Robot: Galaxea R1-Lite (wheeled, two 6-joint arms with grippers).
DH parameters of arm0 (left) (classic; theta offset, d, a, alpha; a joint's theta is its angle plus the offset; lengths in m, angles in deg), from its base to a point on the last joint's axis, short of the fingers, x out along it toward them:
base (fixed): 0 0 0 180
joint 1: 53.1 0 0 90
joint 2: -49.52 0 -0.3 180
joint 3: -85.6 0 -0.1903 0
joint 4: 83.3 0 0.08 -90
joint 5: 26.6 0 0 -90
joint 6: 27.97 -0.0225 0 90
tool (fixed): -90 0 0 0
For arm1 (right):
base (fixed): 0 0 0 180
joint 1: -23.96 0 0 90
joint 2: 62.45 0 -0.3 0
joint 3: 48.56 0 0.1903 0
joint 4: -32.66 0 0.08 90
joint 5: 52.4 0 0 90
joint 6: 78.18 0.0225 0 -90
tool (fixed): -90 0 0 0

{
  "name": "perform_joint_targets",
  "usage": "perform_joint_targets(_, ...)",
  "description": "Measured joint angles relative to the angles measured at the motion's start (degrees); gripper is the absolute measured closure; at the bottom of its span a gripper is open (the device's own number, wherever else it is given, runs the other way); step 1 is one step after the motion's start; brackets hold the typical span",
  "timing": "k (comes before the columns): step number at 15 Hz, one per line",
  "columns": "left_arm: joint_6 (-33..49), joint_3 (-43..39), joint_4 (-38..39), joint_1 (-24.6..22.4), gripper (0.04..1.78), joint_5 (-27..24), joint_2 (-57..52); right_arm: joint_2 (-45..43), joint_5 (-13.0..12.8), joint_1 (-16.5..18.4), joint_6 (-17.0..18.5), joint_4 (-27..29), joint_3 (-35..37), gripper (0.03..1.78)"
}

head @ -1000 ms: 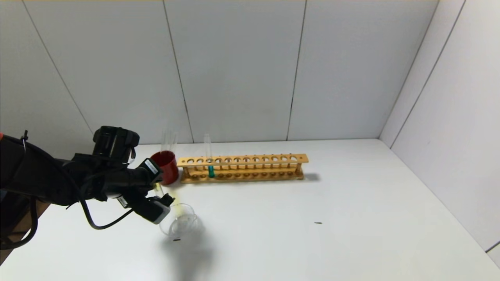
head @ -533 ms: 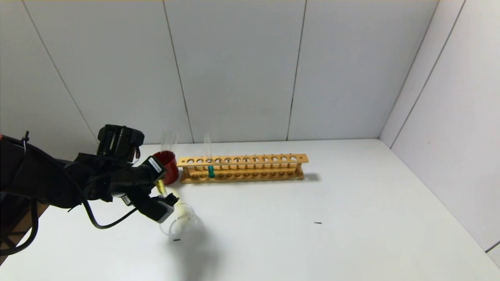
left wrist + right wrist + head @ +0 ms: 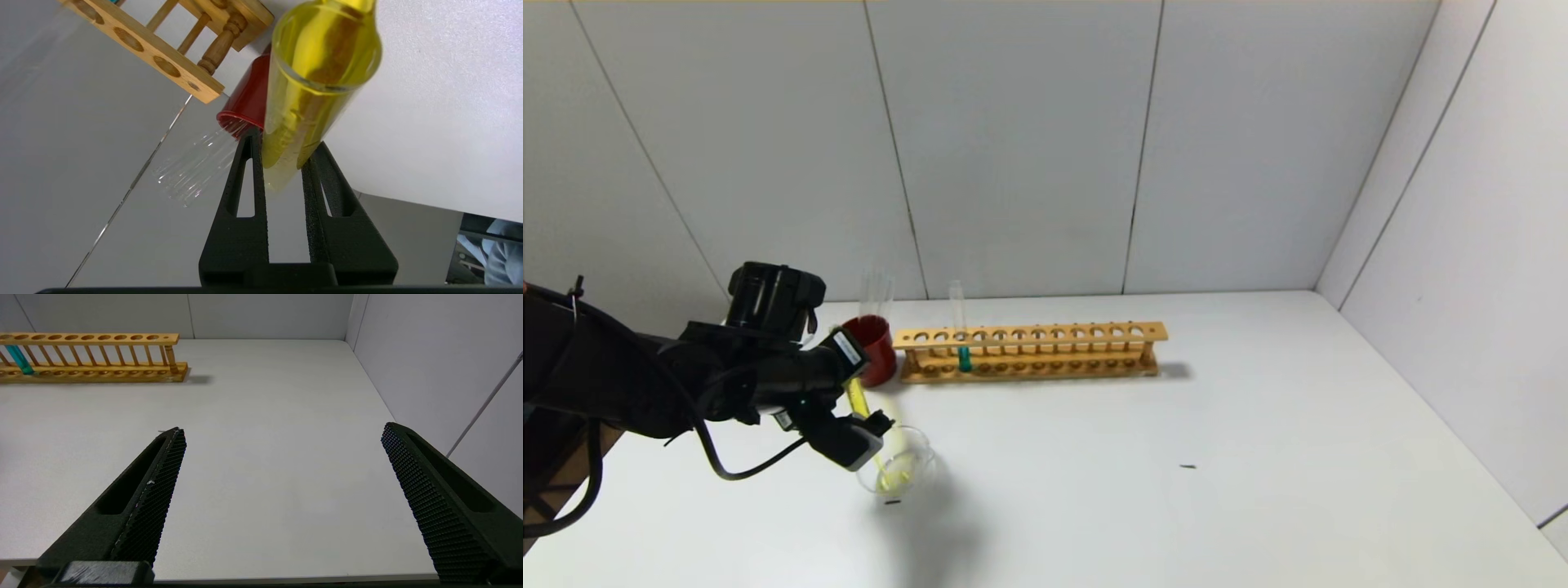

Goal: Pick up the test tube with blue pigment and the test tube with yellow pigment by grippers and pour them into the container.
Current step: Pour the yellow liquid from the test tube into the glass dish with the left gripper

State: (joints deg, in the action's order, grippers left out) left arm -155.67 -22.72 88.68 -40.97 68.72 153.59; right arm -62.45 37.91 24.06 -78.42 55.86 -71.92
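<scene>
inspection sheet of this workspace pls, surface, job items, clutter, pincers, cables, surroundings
surface: white table, two small dark specks on it, no spill seen.
job's things: test tube with yellow pigment tilted mouth-down over the container, yellow liquid in the container; test tube with blue pigment upright in the wooden rack.
clutter: red cup holding clear empty tubes, beside the rack's left end.
grippers: left pincer shut on the yellow tube, above the container; right pincer open, over bare table on the right side.
cables: black cable looping under the left wrist, hanging free above the table.
surroundings: pale panelled walls behind and on the right.
</scene>
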Motion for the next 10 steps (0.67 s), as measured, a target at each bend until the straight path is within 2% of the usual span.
perform_joint_targets(10, -0.80, -0.46, 1.13, 1.40, 1.51, 2.39, 0.23, 0.00, 0.00, 0.00, 0.00, 0.00, 0.00, 0.06)
